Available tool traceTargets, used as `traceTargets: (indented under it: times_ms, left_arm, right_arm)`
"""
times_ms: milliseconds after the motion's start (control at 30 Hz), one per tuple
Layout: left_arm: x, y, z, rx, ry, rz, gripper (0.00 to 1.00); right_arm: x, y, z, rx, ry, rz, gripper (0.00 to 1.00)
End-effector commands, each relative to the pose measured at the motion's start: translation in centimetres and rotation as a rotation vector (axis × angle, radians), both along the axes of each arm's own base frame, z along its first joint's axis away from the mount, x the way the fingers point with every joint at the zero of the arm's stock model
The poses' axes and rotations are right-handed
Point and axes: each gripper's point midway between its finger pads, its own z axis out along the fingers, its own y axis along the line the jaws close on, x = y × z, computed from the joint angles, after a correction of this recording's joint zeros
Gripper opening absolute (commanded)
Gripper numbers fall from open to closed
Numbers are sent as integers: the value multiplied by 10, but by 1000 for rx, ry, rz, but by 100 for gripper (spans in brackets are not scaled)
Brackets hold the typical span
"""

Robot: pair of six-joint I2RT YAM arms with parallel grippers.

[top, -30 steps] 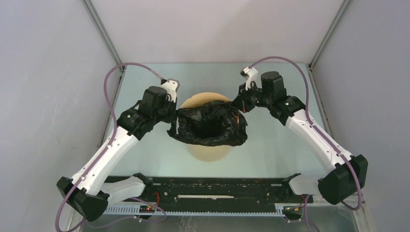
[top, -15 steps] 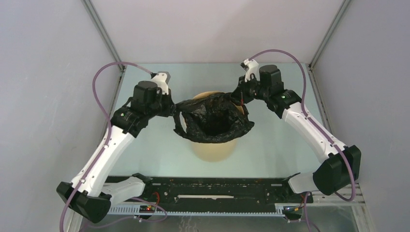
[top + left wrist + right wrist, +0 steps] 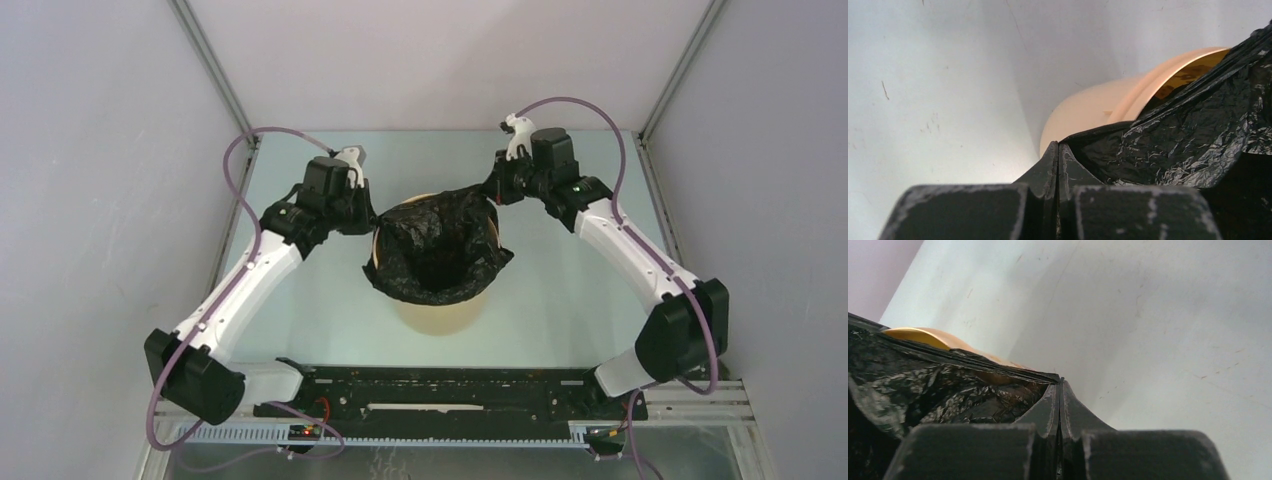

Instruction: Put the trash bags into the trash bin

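Two white-and-black robot arms hold a thin, glossy, crinkled black plastic trash bag (image 3: 437,255) spread wide over the mouth of a round, peach-coloured plastic trash bin (image 3: 440,318), which stands in the middle of a pale green tabletop (image 3: 560,270). The left gripper (image 3: 371,223), at the bin's left side, has its fingers pressed fully together on the bag's left edge; the left wrist view shows the film running out from between the tips (image 3: 1058,147), with the bin's wall just behind. The right gripper (image 3: 492,193), at the bin's far right side, is likewise clamped tight on the opposite edge, the plastic pinched at its fingertips (image 3: 1060,385). The bag's open mouth faces up, its middle sagging down into the bin as a dark hollow. Its near side laps over the front rim, while a strip of bare rim shows along the left and far sides.
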Motion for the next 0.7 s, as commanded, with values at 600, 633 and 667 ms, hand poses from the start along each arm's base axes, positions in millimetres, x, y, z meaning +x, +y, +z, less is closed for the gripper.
traceTargets:
  times_ms: [600, 633, 667]
  left_arm:
    - [-30, 19, -25, -102, 123, 115, 16]
    - [-30, 26, -18, -85, 100, 127, 28]
    - [-31, 33, -9, -77, 75, 144, 39]
  right_arm:
    - [-28, -19, -10, 88, 175, -58, 26]
    - [-30, -22, -7, 97, 188, -84, 35]
    - [-33, -28, -4, 105, 200, -122, 44]
